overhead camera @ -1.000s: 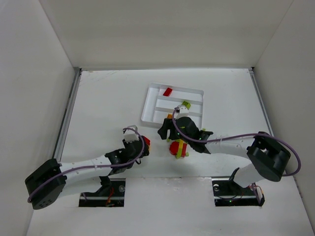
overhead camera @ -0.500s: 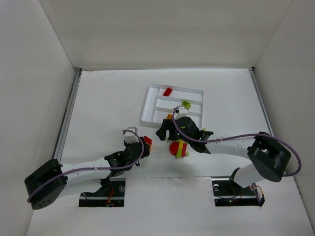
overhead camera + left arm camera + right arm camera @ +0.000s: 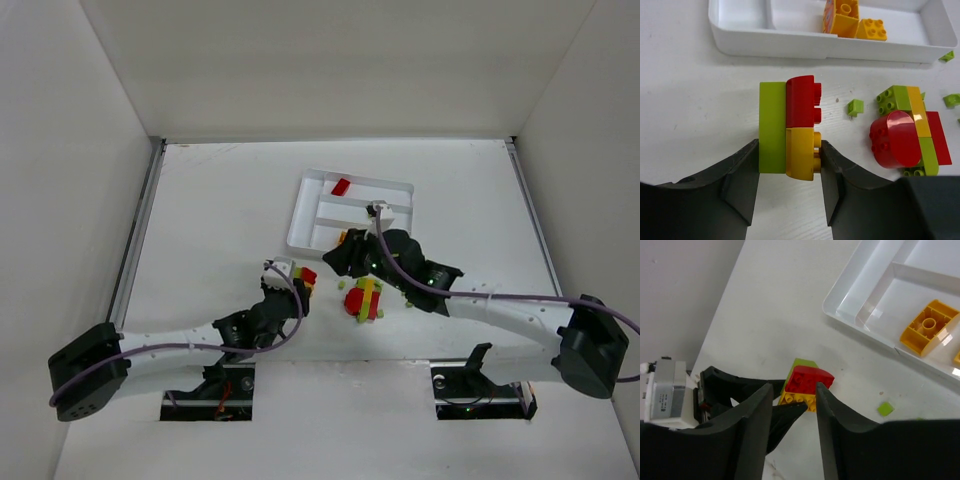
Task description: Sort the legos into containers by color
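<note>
My left gripper (image 3: pixel 790 155) is shut on a clump of legos (image 3: pixel 790 127): a lime green plate (image 3: pixel 772 127) with a red brick (image 3: pixel 801 100) and a yellow brick (image 3: pixel 799 152) stuck to it. The clump (image 3: pixel 307 275) is held just in front of the white tray of containers (image 3: pixel 300 215). My right gripper (image 3: pixel 792 390) hovers above and to the right of that clump (image 3: pixel 807 380), open, with nothing between its fingers. A second clump (image 3: pixel 363 298), red, green and yellow, lies on the table to the right. One red brick (image 3: pixel 341 186) lies in the far slot, and yellow bricks (image 3: pixel 842 17) in the near one.
A tiny green bit lies loose between the two clumps, and another (image 3: pixel 885 408) below the tray's rim (image 3: pixel 850 305). White walls enclose the table on three sides. The right arm reaches across the tray's near right corner.
The left gripper carried its clump forward and right, nearer the tray. The right arm rose, its gripper turned toward that clump and its jaws narrowed.
</note>
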Action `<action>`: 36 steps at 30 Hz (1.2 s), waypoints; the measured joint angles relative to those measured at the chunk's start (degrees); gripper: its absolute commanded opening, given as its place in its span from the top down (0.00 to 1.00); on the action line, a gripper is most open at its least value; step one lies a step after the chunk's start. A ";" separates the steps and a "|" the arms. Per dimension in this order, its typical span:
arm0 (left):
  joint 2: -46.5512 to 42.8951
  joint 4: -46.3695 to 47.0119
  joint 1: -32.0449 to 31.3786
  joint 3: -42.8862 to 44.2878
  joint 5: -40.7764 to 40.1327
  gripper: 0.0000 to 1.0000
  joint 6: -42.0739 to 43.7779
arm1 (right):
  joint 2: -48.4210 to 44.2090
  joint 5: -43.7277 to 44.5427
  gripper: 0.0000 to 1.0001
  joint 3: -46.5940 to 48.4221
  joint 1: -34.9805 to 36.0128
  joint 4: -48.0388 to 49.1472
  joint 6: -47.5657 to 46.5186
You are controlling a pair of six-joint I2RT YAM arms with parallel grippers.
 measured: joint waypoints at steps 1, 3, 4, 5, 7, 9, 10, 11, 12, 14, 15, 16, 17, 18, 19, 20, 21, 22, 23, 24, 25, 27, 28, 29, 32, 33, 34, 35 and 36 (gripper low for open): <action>0.50 0.94 -0.17 0.33 -0.09 0.80 1.66 | 0.09 0.07 0.36 0.26 0.50 -0.74 0.17; 1.40 2.40 -0.76 1.11 -0.26 0.80 4.63 | 0.44 0.15 0.32 0.55 1.27 -2.14 0.13; 1.81 3.15 -1.09 1.57 -0.35 0.80 6.10 | 0.81 0.15 0.32 0.74 1.60 -2.69 0.17; 2.23 3.78 -1.29 1.99 -0.37 0.80 7.37 | 1.38 0.24 0.32 1.11 1.88 -3.34 0.31; 3.13 5.09 -1.53 2.78 -0.44 0.80 9.46 | 2.80 0.39 0.32 1.79 2.32 -4.39 0.63; 4.04 6.14 -1.70 3.32 -0.61 0.80 11.06 | 4.07 0.44 0.32 2.32 2.60 -5.05 1.07; 4.52 6.62 -1.79 3.52 -0.74 0.80 11.80 | 4.70 0.42 0.32 2.56 2.80 -5.27 1.36; 5.03 7.28 -1.88 3.61 -0.79 0.80 12.44 | 5.33 0.39 0.32 2.80 2.91 -5.46 1.62; 5.42 7.74 -1.92 3.65 -0.83 0.80 12.96 | 5.84 0.39 0.32 3.04 2.95 -5.66 1.92; 6.21 8.46 -2.16 3.65 -1.05 0.80 13.97 | 6.54 0.39 0.32 3.28 2.95 -5.73 2.36; 6.60 8.68 -2.34 3.65 -1.07 0.80 14.40 | 6.67 0.39 0.32 3.32 2.93 -5.73 2.54; 6.95 8.79 -2.54 3.69 -1.18 0.80 14.73 | 6.82 0.39 0.32 3.48 2.93 -5.81 2.60; 7.32 8.81 -2.69 3.76 -1.27 0.80 15.06 | 7.04 0.37 0.33 3.67 2.93 -5.81 2.78; 7.69 8.85 -2.95 3.96 -1.40 0.80 15.32 | 7.39 0.37 0.35 3.98 2.93 -5.79 2.84; 7.93 8.96 -3.15 4.07 -1.64 0.80 15.56 | 7.80 0.35 0.36 4.24 2.91 -5.84 2.95; 8.15 8.98 -3.39 4.24 -1.92 0.80 15.85 | 8.33 0.35 0.38 4.37 2.80 -5.70 3.15; 8.35 9.05 -3.72 4.42 -2.23 0.80 16.15 | 8.94 0.35 0.39 4.46 2.62 -5.68 3.39; 8.48 9.07 -4.07 4.59 -2.34 0.80 16.48 | 9.55 0.33 0.40 4.48 2.51 -5.64 3.61; 8.68 9.07 -4.50 4.81 -2.49 0.80 16.87 | 10.21 0.22 0.41 4.50 2.43 -5.64 3.85; 8.87 9.09 -4.98 5.05 -2.75 0.80 17.27 | 10.82 0.13 0.42 4.50 2.38 -5.66 4.02; 9.01 9.18 -5.46 5.25 -2.99 0.80 17.57 | 11.37 -0.09 0.44 4.50 2.32 -5.66 4.17; 9.25 9.11 -6.12 5.40 -4.00 0.80 18.38 | 12.00 -0.31 0.47 4.50 2.08 -5.68 4.70; 9.38 9.05 -6.34 5.40 -4.46 0.80 18.69 | 12.13 -0.39 0.51 4.50 1.99 -5.64 4.87; 9.51 9.07 -6.58 5.40 -4.85 0.80 18.97 | 12.15 -0.52 0.54 4.50 1.81 -5.64 4.98; 9.60 9.09 -6.91 5.42 -5.84 0.80 19.39 | 12.15 -0.74 0.61 4.50 1.46 -5.55 5.77; 9.60 9.11 -6.93 5.44 -6.10 0.80 19.41 | 12.15 -0.76 0.63 4.50 1.38 -5.42 6.14; 9.60 9.11 -6.99 5.44 -6.45 0.81 19.41 | 12.15 -0.76 0.67 4.50 1.38 -5.20 6.47; 9.60 9.18 -6.99 5.44 -6.69 0.81 19.39 | 12.15 -0.72 0.71 4.50 1.36 -5.11 6.93; 9.60 9.33 -6.99 5.44 -6.80 0.81 19.39 | 12.15 -0.72 0.73 4.50 1.29 -4.98 7.06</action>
